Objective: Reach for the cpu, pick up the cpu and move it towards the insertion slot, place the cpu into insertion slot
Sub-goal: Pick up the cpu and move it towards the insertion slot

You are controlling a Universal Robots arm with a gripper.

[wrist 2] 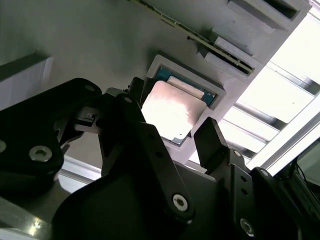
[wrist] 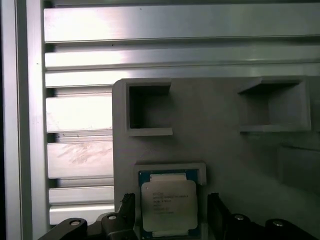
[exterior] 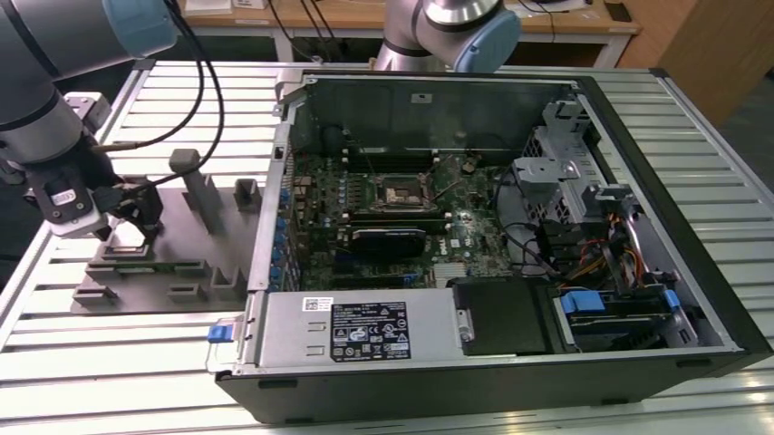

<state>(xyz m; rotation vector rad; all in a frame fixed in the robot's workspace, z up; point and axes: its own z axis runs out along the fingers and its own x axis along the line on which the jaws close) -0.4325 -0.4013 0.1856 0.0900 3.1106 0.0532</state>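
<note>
While the gripper (wrist: pixel 170 207) hangs low over the grey fixture block (wrist: pixel 235 160), its two black fingers (wrist: pixel 214 207) stand wide apart, holding nothing, one at either side of the cpu (wrist: pixel 168 202). That chip lies flat, metal lid up, in a raised square nest; its slightly longer side runs along the gap between the fingers. Well apart, the insertion slot (exterior: pixel 400 192) sits inside the open computer case (exterior: pixel 484 113).
</note>
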